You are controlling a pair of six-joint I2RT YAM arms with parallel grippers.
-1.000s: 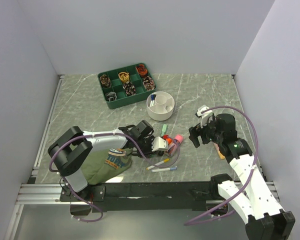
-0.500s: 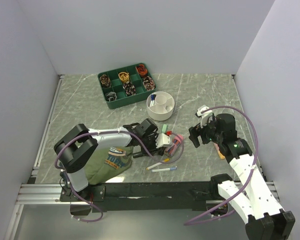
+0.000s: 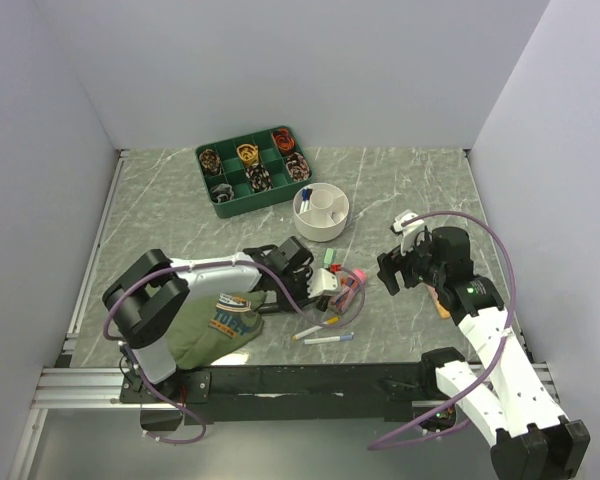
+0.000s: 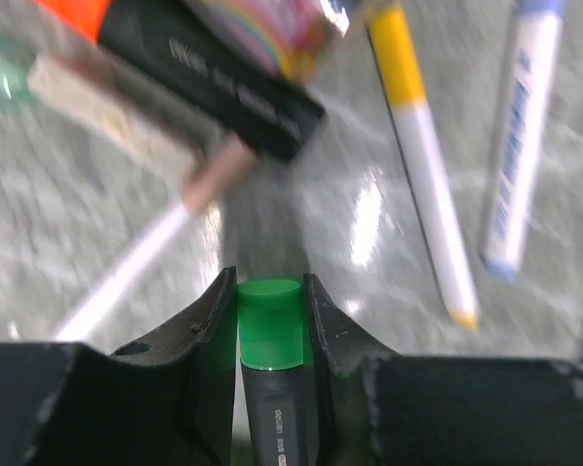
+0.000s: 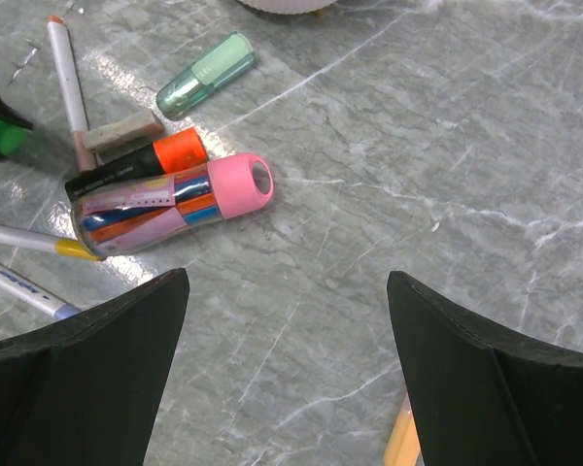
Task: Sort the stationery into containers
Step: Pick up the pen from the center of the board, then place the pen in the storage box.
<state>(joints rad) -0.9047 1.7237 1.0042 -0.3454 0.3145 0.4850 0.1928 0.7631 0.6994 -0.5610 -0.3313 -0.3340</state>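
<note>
Left tool [image 4: 269, 291] is clenched on a green-capped marker [image 4: 269, 335] at the pile, near centre of the marbled bench [image 5: 418, 146]. Crowding it on the far side are a black highlighter [image 4: 223, 87] and slim white pens [image 4: 423, 184] (smooth plastic). Right tool [image 5: 287, 282] is released, right of the pile. A round white cup [image 3: 321, 232] stands farther back.

Marble table [image 3: 410, 185] bears pens [image 3: 328, 340], cup [image 3: 320, 232], tray [image 3: 255, 204], shirt [image 3: 215, 335].

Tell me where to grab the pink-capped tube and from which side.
I'd take the pink-capped tube at its pink cap, from straight above, jaws across its width. It lies flat, and the black marker lies close along its clear body, while the cap end sticks out free on both sides.
</note>
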